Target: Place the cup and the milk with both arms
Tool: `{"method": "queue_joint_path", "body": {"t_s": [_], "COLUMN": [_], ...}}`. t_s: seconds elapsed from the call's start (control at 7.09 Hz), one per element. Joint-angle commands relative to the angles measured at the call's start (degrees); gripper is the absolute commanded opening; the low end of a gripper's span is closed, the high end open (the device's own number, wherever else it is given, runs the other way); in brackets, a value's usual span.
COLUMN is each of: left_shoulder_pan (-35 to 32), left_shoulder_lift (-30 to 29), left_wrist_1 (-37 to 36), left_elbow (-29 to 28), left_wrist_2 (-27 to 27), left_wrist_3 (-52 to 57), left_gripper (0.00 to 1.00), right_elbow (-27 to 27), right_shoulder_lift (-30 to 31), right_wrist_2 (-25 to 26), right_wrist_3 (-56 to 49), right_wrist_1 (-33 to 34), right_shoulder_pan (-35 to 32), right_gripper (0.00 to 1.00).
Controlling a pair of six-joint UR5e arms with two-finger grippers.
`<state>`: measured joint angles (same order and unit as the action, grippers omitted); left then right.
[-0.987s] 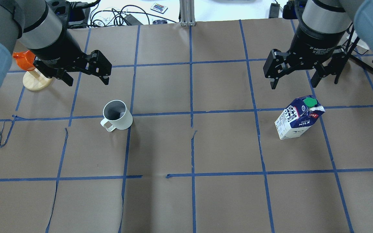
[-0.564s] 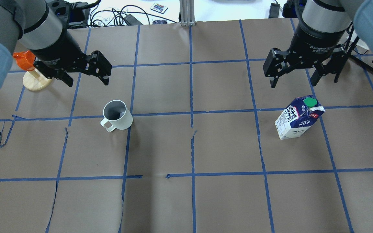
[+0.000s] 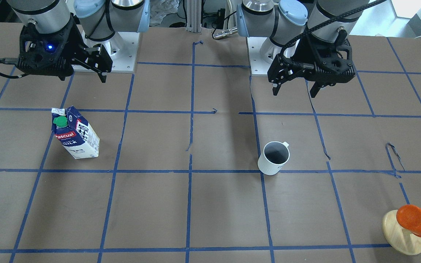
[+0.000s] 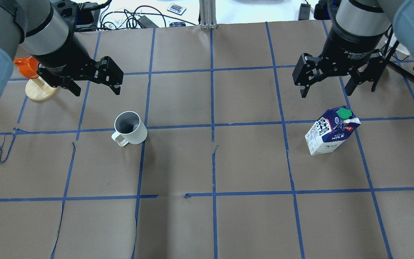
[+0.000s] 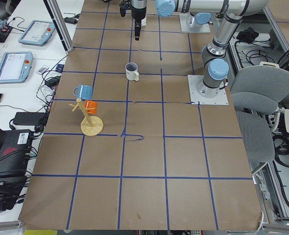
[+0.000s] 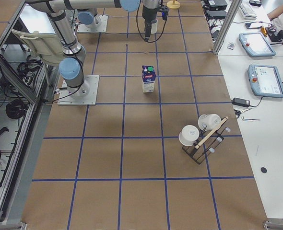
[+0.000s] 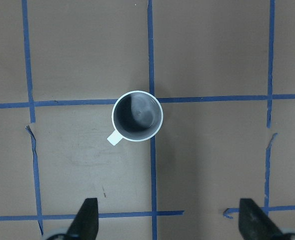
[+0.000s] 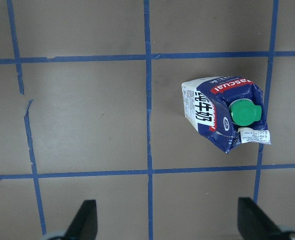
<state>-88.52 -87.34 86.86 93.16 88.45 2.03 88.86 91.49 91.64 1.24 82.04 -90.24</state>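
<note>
The white cup (image 4: 130,128) stands upright on the brown paper, left of the centre line, with its handle toward the near left. It also shows in the front view (image 3: 274,158) and in the left wrist view (image 7: 137,116). My left gripper (image 4: 96,88) is open and empty, raised above the table behind the cup; its fingertips (image 7: 87,220) frame the wrist view. The blue and white milk carton (image 4: 331,131) with its green cap stands upright on the right side, and also shows in the right wrist view (image 8: 222,117). My right gripper (image 4: 325,92) is open and empty, raised behind it.
An orange cup on a round wooden stand (image 4: 36,77) is at the far left, partly behind my left arm. A rack with white cups (image 6: 201,134) stands at the table's right end. Cables (image 4: 128,16) lie beyond the far edge. The paper has small tears.
</note>
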Motion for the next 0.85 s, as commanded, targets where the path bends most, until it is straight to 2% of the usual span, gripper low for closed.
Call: {"method": "queue_joint_path", "body": {"t_s": [0.0,0.28,0.42,0.56,0.71], "left_shoulder_pan": [1.4,3.5,5.0,5.2,5.2], "left_shoulder_lift": [-5.2,-13.3,-17.4,-20.6,-22.7], "left_wrist_1": [-0.9,-8.2,-10.5,-10.7,-11.6], "left_elbow": [-0.3,0.4,0.8,1.0,2.7], "left_wrist_2": [-0.1,0.5,2.8,4.1,3.6], "left_wrist_3": [0.3,4.0,4.6,6.1,7.1], "left_gripper": [1.0,1.0,1.0,1.0,1.0], "right_elbow": [0.0,0.1,0.1,0.2,0.9], "right_shoulder_lift": [0.0,-0.1,-0.1,-0.6,-0.6], "right_wrist_2": [0.0,0.1,0.0,-0.1,-0.1], "right_wrist_3": [0.0,0.0,-0.1,-0.3,-6.1], "right_wrist_1": [0.0,0.0,0.0,0.1,0.7], "right_shoulder_pan": [0.1,0.0,0.1,0.0,0.7], "right_gripper": [1.0,1.0,1.0,1.0,1.0]}}
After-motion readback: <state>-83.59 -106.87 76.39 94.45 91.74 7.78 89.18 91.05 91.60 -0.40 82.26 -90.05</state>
